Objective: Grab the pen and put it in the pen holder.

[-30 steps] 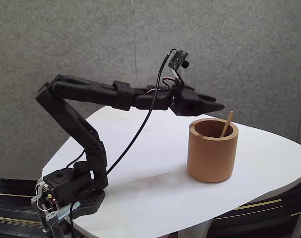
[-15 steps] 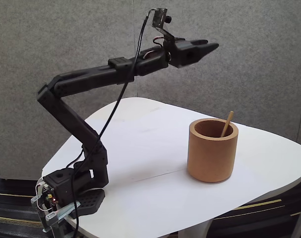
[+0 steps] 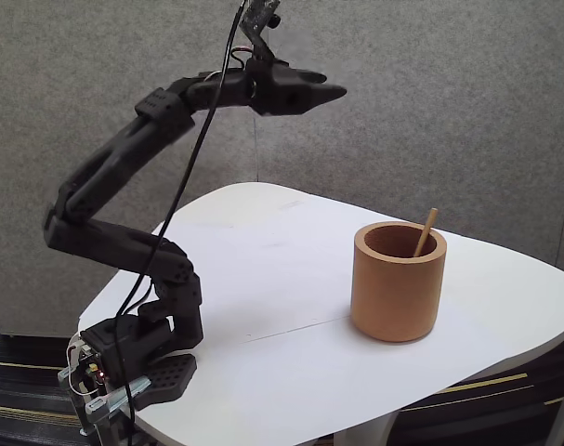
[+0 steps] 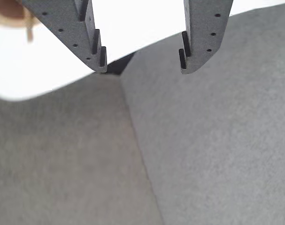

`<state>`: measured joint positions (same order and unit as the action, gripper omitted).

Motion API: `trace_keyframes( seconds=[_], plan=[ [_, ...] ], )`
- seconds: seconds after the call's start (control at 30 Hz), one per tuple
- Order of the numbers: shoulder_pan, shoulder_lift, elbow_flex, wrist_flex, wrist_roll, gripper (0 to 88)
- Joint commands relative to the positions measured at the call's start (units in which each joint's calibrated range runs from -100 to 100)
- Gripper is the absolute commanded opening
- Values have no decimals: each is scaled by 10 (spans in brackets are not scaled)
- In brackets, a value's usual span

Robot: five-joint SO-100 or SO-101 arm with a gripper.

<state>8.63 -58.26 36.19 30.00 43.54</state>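
1. Fixed view: the pen holder [image 3: 398, 283] stands on the table [image 3: 291, 372], out toward three o'clock.
2. The pen [image 3: 424, 231] sits inside it, leaning on the rim at one o'clock.
3. The arm's base [image 3: 133, 362] is clamped at the table's eight o'clock edge.
4. The gripper [image 3: 333, 92] hangs high at eleven o'clock, well apart from the holder, in front of the wall panels [image 3: 430, 102].
5. Wrist view: the fingers [image 4: 88, 40] come in from twelve o'clock, parted.

The gripper [image 4: 142, 70] enters from the top edge, its two dark fingers [image 4: 79, 33] partly open with nothing between them. Behind them lies the white table [image 4: 34, 70], and below it grey felt-like wall panels [image 4: 212, 150] meeting at a seam.
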Motion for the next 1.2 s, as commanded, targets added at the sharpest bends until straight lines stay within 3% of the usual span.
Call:
trace_keyframes(
  seconds=[0.0,0.2,0.33,0.63,0.8,1.17],
  plan=[
    [-21,-38,-14,93,-122,213],
    [-22,-98,115,116,-289,213],
    [-22,-183,247,121,-358,212],
    [-16,-316,437,291,-448,212],
    [-15,-320,502,326,-489,212],
    [-14,-320,591,336,-495,212]
  ],
)
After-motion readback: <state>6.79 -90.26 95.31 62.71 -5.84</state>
